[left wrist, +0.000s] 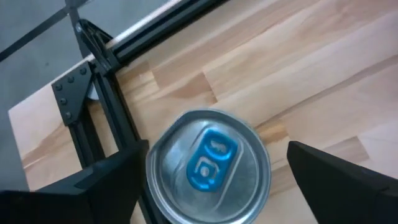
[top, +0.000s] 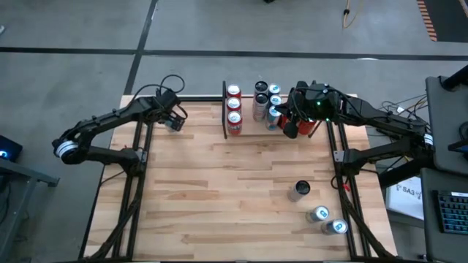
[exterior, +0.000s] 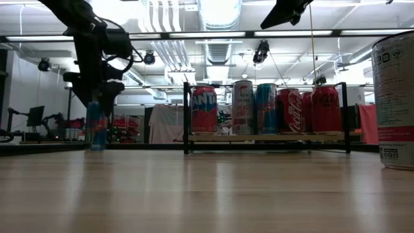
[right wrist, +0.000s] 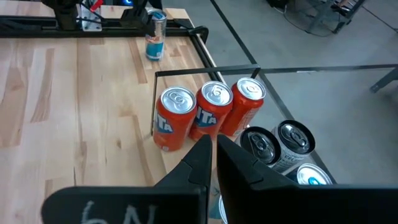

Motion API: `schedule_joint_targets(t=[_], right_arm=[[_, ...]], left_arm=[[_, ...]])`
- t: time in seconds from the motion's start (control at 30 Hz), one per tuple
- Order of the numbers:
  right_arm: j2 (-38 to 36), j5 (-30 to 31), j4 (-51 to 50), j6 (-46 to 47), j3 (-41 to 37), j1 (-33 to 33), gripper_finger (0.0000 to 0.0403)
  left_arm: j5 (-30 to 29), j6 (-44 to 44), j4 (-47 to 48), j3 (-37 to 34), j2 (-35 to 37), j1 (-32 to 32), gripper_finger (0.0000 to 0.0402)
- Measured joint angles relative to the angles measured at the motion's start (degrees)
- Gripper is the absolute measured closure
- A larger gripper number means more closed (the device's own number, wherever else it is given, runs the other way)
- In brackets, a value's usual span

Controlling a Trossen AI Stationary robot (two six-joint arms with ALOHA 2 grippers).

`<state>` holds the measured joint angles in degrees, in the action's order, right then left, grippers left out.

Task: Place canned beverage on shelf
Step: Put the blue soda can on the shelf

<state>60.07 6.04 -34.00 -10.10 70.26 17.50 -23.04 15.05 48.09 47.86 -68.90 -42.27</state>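
Observation:
A blue canned beverage (left wrist: 208, 167) stands upright on the tabletop near its far left corner, also seen as a blue can (exterior: 97, 133) in the low view and as a blue can (right wrist: 155, 36) in the right wrist view. My left gripper (left wrist: 217, 146) hangs open just over it, pointing steeply down, one finger (left wrist: 106, 180) on each side of the can's top; in the high view my left gripper (top: 175, 120) hides the can. The shelf (exterior: 265, 137) at the far middle holds several upright cans (top: 234, 109). My right gripper (right wrist: 214, 155) hovers shut above the shelf's right part.
Three loose cans (top: 319, 214) stand on the tabletop near its right edge; one (exterior: 394, 97) looms close in the low view. A black frame rail (left wrist: 112, 106) runs beside the blue can. Bare wood (top: 219, 190) lies between the shelf and the near edge.

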Motion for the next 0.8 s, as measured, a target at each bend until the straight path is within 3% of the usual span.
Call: schedule_joint_targets(t=[0.33, 0.6, 0.8], right_arm=[[0.00, -0.02, 0.02, 0.36, -0.07, 0.00, 0.0390], [0.00, -0.02, 0.03, 0.19, -0.82, 0.00, 0.0390], [0.00, -0.14, 0.16, 0.08, -1.41, 0.00, 0.0390]], left_arm=[[-0.40, 1.21, 0.99, 1.01, 0.16, 0.99, 0.0177], [0.02, 6.26, 8.07, 4.12, 2.54, 8.55, 0.0177], [1.67, 13.08, 9.92, 7.96, 4.60, 22.50, 0.0177]])
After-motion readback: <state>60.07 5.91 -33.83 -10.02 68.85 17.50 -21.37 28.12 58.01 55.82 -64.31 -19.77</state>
